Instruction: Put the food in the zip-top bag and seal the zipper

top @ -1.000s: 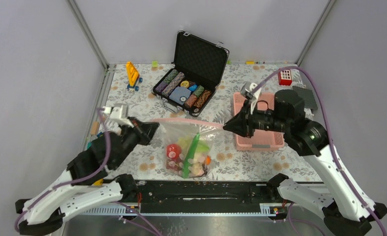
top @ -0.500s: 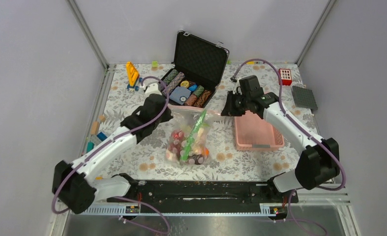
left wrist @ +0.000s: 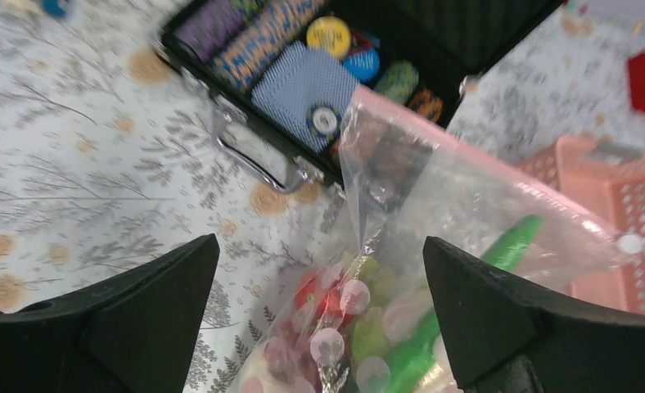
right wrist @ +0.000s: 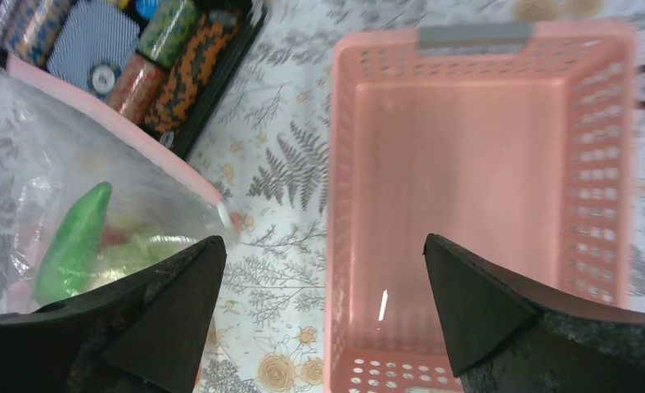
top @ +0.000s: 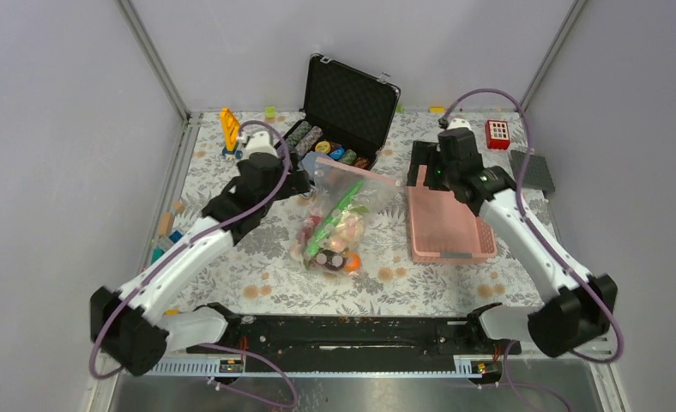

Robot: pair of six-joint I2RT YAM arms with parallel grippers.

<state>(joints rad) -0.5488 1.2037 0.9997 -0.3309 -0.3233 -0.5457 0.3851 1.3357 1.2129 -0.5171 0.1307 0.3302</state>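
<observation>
plain grey walls point(top: 60, 129) and metal corner posts point(top: 153, 60) enclose a floral-patterned table point(top: 420, 283).

The floral bench point(top: 420, 287) carries the zip-top bag point(top: 352, 193), with a pink basket point(top: 448, 225) beside it. Farther back lie a black case point(top: 345, 101), yellow toy point(top: 231, 130) and red block point(top: 497, 134).

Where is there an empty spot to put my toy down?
Bare table runs along the near edge, between the zip-top bag and the black rail. The pink basket holds nothing too. It is crowded at the back, where the chip case and the bag's mouth meet.
</observation>
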